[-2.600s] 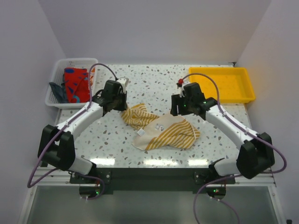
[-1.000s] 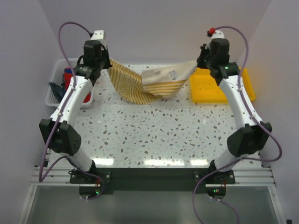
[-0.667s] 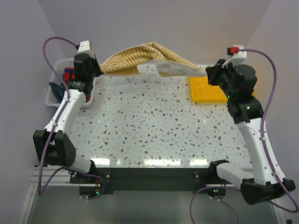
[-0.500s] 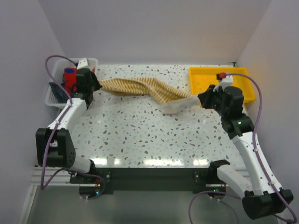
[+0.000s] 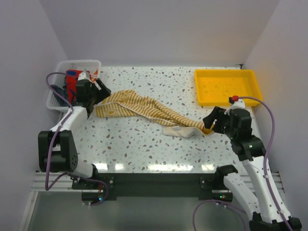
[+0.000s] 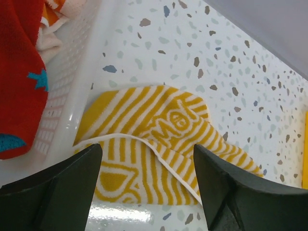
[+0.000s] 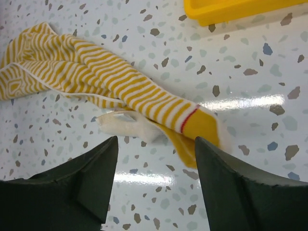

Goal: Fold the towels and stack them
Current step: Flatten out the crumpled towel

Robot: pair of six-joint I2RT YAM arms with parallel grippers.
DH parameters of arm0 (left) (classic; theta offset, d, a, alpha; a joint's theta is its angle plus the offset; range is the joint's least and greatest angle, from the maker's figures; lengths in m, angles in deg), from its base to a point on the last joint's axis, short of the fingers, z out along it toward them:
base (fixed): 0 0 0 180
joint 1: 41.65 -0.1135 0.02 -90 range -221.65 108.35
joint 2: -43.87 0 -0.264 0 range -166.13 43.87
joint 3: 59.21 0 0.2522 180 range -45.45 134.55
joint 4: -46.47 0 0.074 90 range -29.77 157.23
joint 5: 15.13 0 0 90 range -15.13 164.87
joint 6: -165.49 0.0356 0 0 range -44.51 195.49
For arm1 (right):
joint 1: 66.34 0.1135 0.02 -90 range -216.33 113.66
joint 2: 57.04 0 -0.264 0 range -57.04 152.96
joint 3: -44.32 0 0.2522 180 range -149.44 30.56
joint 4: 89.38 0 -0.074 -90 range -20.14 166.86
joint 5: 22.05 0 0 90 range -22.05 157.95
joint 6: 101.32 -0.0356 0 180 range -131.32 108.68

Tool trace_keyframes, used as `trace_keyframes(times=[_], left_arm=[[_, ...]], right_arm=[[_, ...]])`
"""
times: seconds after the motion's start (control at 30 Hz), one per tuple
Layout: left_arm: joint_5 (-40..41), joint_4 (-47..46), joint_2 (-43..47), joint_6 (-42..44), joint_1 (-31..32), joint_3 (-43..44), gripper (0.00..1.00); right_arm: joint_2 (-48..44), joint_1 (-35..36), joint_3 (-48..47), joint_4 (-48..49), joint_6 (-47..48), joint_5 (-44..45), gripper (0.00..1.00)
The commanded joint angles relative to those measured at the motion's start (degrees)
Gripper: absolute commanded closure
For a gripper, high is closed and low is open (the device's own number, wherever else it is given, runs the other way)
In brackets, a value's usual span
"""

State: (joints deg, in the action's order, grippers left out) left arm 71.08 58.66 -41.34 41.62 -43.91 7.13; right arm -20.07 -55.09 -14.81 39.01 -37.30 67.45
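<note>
Now both arms reach high over the table [image 5: 144,149], left gripper [image 6: 147,156] and right gripper [image 7: 155,144] spread open, empty, above the striped towel's [image 5: 144,107] opposite ends.

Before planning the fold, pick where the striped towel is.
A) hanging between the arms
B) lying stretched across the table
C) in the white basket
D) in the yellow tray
B: the striped towel lies along the table, with the left fingers and right fingers open.

The striped towel [image 5: 144,108] is soft, matt cloth. The speckled worktop [image 5: 159,139] is smooth and glossy; the yellow tray [image 5: 226,89] and white mesh basket [image 5: 77,63] look like plastic.
</note>
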Motion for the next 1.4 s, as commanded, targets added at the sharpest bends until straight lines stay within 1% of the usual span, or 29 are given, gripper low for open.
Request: trace_keyframes(times=[0.0, 0.07, 0.17, 0.2, 0.23, 0.27, 0.3, 0.33, 0.4, 0.43, 0.5, 0.53, 0.57, 0.63, 0.67, 0.83, 0.9, 1.0, 1.03, 1.2, 1.27, 1.3, 1.37], left_arm=[[-2.89, 1.47, 6.45, -1.38, 1.73, -0.98, 0.17], [-3.76, 4.72, 9.17, -0.33, 4.45, -2.29, 0.16], [-3.59, 9.11, 12.95, 2.31, 5.07, -4.14, 0.12], [-3.16, 11.12, 13.83, 3.79, 5.07, -4.50, 0.11], [-2.28, 12.10, 15.23, 4.33, 5.07, -5.11, 0.10], [-2.19, 12.89, 15.68, 4.95, 5.07, -5.55, 0.10], [-2.18, 14.21, 16.12, 5.91, 5.07, -5.73, 0.09], [-1.75, 15.09, 16.82, 6.27, 4.99, -5.99, 0.09], [-1.31, 17.28, 17.62, 7.58, 4.99, -6.17, 0.09], [-0.44, 17.82, 18.67, 8.11, 4.99, -6.08, 0.09], [0.80, 18.96, 19.81, 9.95, 4.99, -6.35, 0.09], [2.02, 19.31, 21.12, 10.57, 4.99, -6.69, 0.08], [2.47, 19.58, 21.75, 11.01, 4.99, -6.87, 0.08], [3.61, 19.58, 23.67, 12.15, 4.99, -8.53, 0.08], [5.01, 19.15, 24.29, 12.33, 4.99, -9.24, 0.08], [7.30, 17.39, 25.62, 13.56, 4.99, -12.23, 0.08], [7.31, 17.47, 25.10, 13.74, 4.99, -11.80, 0.09], [7.13, 16.86, 24.92, 13.83, 4.99, -11.44, 0.09], [7.13, 16.86, 24.92, 13.74, 4.99, -11.36, 0.09], [7.31, 16.86, 25.27, 13.92, 4.99, -11.44, 0.09], [7.57, 16.77, 25.27, 13.92, 4.90, -11.44, 0.09], [7.66, 16.77, 25.35, 14.00, 4.90, -11.44, 0.10], [7.83, 16.86, 25.44, 14.00, 4.90, -11.53, 0.10]], right_arm=[[4.76, 0.00, -6.56, -2.67, 2.76, 1.99, 0.30], [7.58, 0.27, -8.24, -2.41, 4.44, -1.07, 0.29], [12.59, 2.81, -10.70, -0.48, 7.34, -4.51, 0.29], [16.34, 4.38, -12.02, -0.56, 8.65, -4.34, 0.29], [18.38, 9.36, -12.90, -0.82, 9.62, -3.39, 0.29], [20.92, 12.28, -13.60, -1.26, 10.85, -0.59, 0.29], [25.65, 14.66, -15.18, -1.88, 11.38, -0.04, 0.29], [28.48, 18.08, -15.89, -2.06, 12.00, -0.38, 0.29], [32.71, 20.38, -17.12, -0.05, 13.75, -1.00, 0.29], [36.64, 22.14, -17.39, 0.92, 14.80, -1.35, 0.30], [40.88, 23.55, -19.75, 1.28, 18.93, -1.18, 0.30], [45.08, 24.86, -20.89, 0.76, 20.42, -0.74, 0.30], [47.64, 25.31, -22.21, -0.11, 23.40, -0.30, 0.30], [51.52, 26.28, -25.38, -1.70, 25.62, 0.05, 0.30], [55.28, 26.46, -26.34, -2.23, 27.80, 0.05, 0.30], [61.37, 28.39, -28.55, -2.23, 30.90, -2.41, 0.35], [63.74, 28.92, -28.55, -1.97, 31.69, -2.76, 0.37], [66.46, 29.53, -28.55, -1.53, 31.86, -3.02, 0.41], [67.09, 29.71, -28.55, -1.36, 31.87, -3.02, 0.44], [69.90, 30.15, -27.15, 0.49, 31.95, -3.03, 0.50], [70.69, 30.33, -26.36, 1.19, 31.87, -2.85, 0.58], [70.78, 30.50, -26.09, 1.28, 31.87, -2.76, 0.70], [70.26, 30.68, -25.74, -0.28, 31.78, -2.94, 0.87]])
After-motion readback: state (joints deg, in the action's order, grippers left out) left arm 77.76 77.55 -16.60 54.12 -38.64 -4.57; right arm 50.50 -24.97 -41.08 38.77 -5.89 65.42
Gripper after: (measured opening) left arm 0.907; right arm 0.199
